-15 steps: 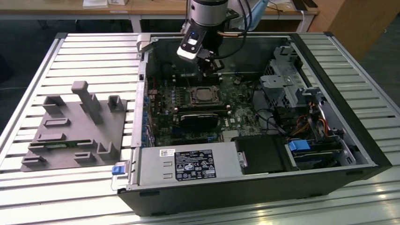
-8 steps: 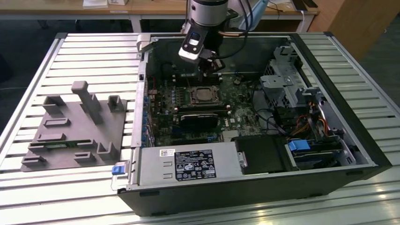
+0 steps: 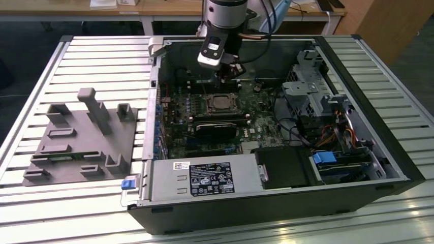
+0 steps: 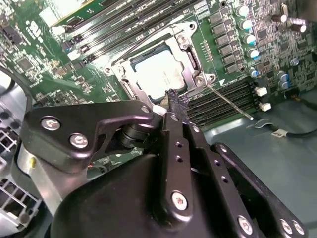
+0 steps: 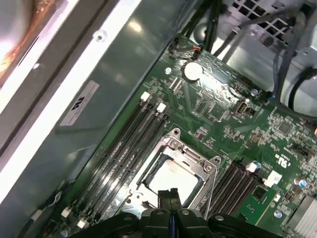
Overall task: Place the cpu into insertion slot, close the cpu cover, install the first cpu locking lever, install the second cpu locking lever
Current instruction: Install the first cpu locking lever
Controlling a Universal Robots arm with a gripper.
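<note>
— Inside the case (image 3: 271,203), toward its far wall, where does the cpu (image 4: 157,69) lie from the gripper (image 4: 176,99)?
— Just on its near side, and lower. It sits flat in the slot (image 5: 147,172), with the cover (image 4: 190,57) down over its edges.
— And the fingers?
— Pressed together, holding nothing. In both wrist views the tips hang at the cover's edge; whether they touch it cannot be told.
— Which relation matters most?
— Probably the lever (image 4: 230,101). This thin rod runs from the cover's corner out across the memory slots (image 4: 208,106), so it looks unlatched.
— Room?
— Tight. The case's far wall is close behind the gripper, and the drive cage (image 3: 308,86) stands to the exterior view's right. A black block (image 3: 217,129) sits just near of the slot. The board (image 4: 59,84) is crowded with small parts.
</note>
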